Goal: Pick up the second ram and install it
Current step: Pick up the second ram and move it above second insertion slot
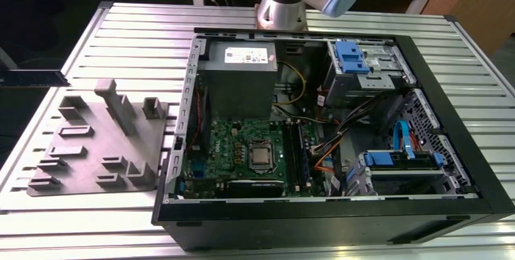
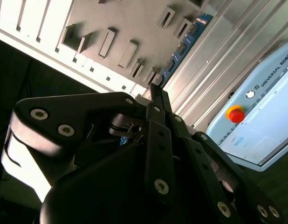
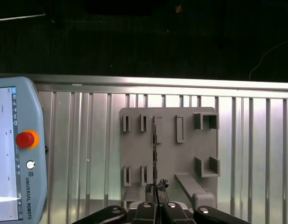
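My gripper (image 3: 155, 190) is shut on the second ram (image 3: 154, 154), a thin dark blue-green stick seen edge-on in the first wrist view, running out from the fingertips over the grey tray (image 3: 167, 121). In the second wrist view the ram (image 2: 181, 46) sticks out past the black fingers (image 2: 158, 121), its chips showing. In the exterior view the ram (image 1: 36, 78) pokes in level from the left edge, in the air just left of the tray (image 1: 88, 151). The motherboard (image 1: 233, 151) lies in the open computer case (image 1: 450, 121), with memory slots (image 1: 293, 151) right of the processor socket.
The grey power-supply box (image 1: 237, 79) sits behind the motherboard, with drive cages and blue latches (image 1: 354, 58) and loose cables on the exterior view's right. A teach pendant (image 3: 16, 154) with a red stop button lies on the slatted metal table (image 3: 88, 140). The tray carries upright blocks (image 1: 117, 106).
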Available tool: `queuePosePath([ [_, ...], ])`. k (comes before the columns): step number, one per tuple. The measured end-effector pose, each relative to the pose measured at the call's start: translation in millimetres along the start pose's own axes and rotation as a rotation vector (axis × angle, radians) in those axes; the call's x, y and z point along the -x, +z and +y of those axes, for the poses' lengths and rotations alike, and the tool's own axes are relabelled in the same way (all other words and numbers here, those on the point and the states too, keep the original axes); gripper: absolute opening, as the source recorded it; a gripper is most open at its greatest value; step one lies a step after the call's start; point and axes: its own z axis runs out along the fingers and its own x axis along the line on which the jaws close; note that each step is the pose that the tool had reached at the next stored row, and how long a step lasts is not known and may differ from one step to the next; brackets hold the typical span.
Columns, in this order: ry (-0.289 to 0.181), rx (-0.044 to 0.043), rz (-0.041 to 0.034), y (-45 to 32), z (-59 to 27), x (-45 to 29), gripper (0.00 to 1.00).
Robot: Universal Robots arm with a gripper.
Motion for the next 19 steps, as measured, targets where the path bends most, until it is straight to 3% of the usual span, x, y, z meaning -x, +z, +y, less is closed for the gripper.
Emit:
queuePosePath([
  [19,0.000,-0.0001,0.0000,-1.2,-52.2,-0.6,0.08],
])
